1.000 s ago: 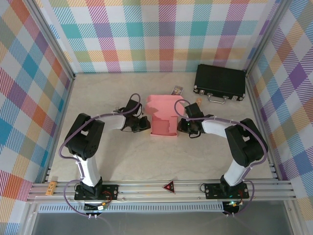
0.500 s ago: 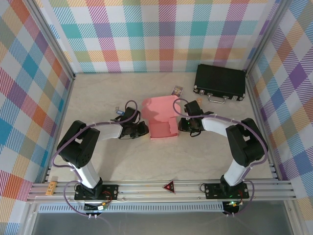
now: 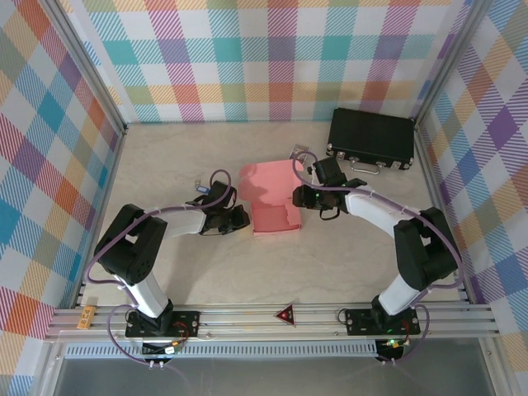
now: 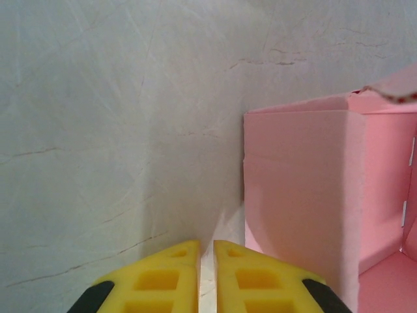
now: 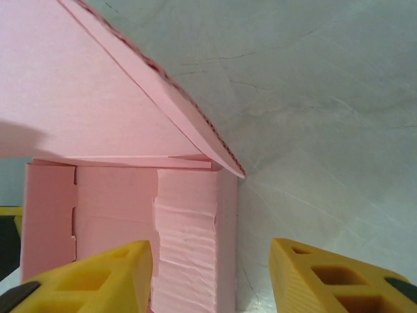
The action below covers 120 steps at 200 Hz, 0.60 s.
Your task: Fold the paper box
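Two tools flank the paper box (image 3: 271, 200) at mid-worktop (image 3: 206, 272). Its side walls are up and a big flap (image 5: 98, 98) is tilted back behind the open cavity. Your left tool (image 4: 207, 261) sits pinched closed on nothing, low on the worktop and just beside the box's left wall. Your right tool (image 5: 210, 254) has its jaws apart and grips nothing. A corner of the box stands between them, and the right finger (image 5: 326, 274) is clear of the card. Step in hand, by the look: between grips, walls formed, lid not yet closed. Next move prob. calls for you to catch the raised flap w/ the right tool and bring it down while the left braces the wall. Thin card may buckle, so go gently.
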{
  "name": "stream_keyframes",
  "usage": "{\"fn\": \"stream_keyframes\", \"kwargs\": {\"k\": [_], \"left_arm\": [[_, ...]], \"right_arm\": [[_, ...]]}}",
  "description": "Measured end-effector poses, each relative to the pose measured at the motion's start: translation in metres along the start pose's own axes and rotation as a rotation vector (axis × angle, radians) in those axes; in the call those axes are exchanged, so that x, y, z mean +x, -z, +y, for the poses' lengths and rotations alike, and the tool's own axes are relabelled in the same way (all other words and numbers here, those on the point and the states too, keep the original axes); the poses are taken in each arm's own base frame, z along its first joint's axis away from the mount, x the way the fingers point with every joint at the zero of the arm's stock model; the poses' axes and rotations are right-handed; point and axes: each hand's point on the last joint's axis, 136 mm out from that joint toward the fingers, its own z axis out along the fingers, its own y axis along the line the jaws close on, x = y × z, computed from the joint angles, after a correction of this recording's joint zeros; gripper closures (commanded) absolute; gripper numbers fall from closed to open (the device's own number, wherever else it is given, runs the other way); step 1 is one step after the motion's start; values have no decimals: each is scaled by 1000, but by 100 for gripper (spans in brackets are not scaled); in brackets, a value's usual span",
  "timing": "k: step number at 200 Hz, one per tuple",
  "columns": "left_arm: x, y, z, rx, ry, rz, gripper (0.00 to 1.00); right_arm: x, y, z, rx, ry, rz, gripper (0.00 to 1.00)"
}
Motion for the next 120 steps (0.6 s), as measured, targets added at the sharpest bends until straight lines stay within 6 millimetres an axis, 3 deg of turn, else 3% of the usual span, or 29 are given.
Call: {"fn": "stream_keyframes", "kwargs": {"k": [55, 120], "left_arm": [[0, 1, -1, 3, -1, -2, 87], [0, 1, -1, 4, -1, -2, 87]], "right_arm": [[19, -27, -11, 20, -29, 83, 57], [19, -35, -10, 11, -35, 83, 61]]}}
